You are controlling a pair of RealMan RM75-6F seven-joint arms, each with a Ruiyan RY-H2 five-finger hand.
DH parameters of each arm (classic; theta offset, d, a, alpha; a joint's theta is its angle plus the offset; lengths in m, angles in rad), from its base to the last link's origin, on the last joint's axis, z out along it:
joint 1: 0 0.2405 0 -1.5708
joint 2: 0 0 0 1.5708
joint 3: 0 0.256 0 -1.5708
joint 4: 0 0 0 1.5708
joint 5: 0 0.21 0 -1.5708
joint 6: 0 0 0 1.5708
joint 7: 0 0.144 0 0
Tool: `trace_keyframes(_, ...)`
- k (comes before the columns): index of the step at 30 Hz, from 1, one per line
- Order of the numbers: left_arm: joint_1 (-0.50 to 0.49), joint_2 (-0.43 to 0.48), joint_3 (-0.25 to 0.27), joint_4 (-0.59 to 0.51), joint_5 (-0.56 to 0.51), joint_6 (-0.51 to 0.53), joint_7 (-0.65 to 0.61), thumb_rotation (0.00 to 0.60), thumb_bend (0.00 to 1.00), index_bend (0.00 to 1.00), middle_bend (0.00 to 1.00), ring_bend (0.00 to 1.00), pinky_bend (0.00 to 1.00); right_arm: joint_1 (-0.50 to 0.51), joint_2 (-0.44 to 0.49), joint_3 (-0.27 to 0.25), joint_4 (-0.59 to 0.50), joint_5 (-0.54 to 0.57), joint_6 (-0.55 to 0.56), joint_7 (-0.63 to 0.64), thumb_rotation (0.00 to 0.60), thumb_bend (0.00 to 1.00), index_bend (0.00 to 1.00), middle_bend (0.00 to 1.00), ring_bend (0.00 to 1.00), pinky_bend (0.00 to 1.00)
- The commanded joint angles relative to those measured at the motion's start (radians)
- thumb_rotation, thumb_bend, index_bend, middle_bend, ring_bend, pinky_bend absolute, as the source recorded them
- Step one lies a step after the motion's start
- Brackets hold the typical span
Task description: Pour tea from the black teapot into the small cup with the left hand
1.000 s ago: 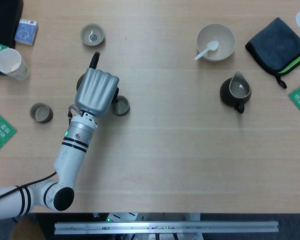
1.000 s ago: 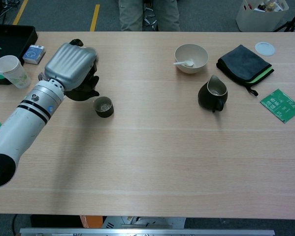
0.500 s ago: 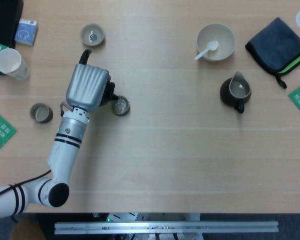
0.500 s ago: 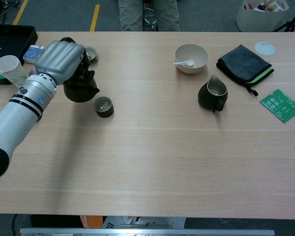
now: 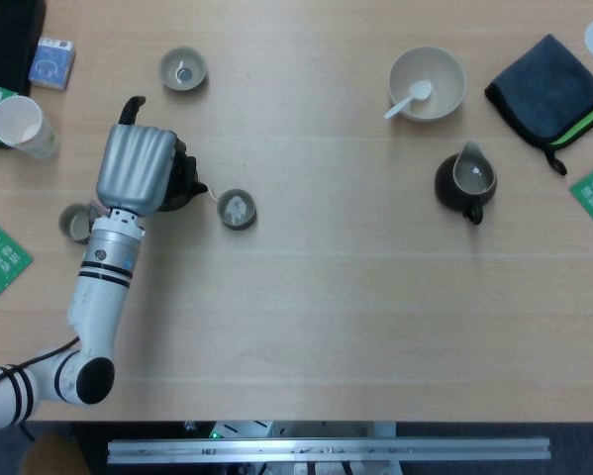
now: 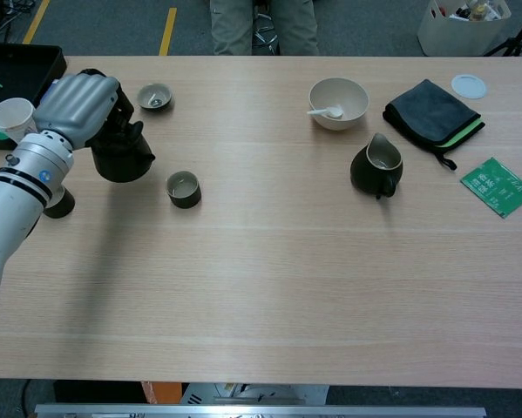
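My left hand (image 5: 135, 166) (image 6: 76, 104) grips the black teapot (image 6: 121, 155) (image 5: 184, 178) by its handle, holding it just left of the small dark cup (image 5: 237, 209) (image 6: 183, 188). The pot stands nearly level, its spout toward the cup, with a gap between them. The cup holds pale liquid. My hand covers most of the pot in the head view. My right hand is in neither view.
Another small cup (image 5: 76, 223) sits by my left wrist, and an open cup (image 5: 183, 69) lies behind. A paper cup (image 5: 20, 124) and blue box (image 5: 51, 60) stand far left. A bowl with spoon (image 5: 427, 83), dark pitcher (image 5: 465, 182) and folded cloth (image 5: 550, 87) lie right.
My left hand has drawn the teapot leftward, away from the cup, and brought it back from a tilt to nearly level. The cup stays in place.
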Motion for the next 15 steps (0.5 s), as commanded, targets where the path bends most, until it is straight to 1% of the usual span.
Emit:
trace_keyframes(1,0.009,-0.008,0.003,0.029,0.005,-0.007,-0.034,0.520,0.46,0.88,1.00,0.94,0.17,0.002,-0.001,0.000,-0.001,0.000,-0.002,-0.002,0.600,0.01,0.18,0.20,0.13,0.14)
trace_keyframes(7,0.021,-0.027,0.008,0.087,0.017,-0.012,-0.091,0.517,0.46,0.87,1.00,0.93,0.17,0.004,-0.001,0.000,-0.003,0.003,-0.006,-0.006,0.600,0.01,0.18,0.20,0.13,0.14)
trace_keyframes(15,0.030,-0.054,0.009,0.138,0.026,-0.024,-0.138,0.517,0.46,0.87,1.00,0.92,0.17,0.005,-0.001,-0.001,-0.008,0.004,-0.008,-0.014,0.600,0.01,0.18,0.20,0.13,0.14)
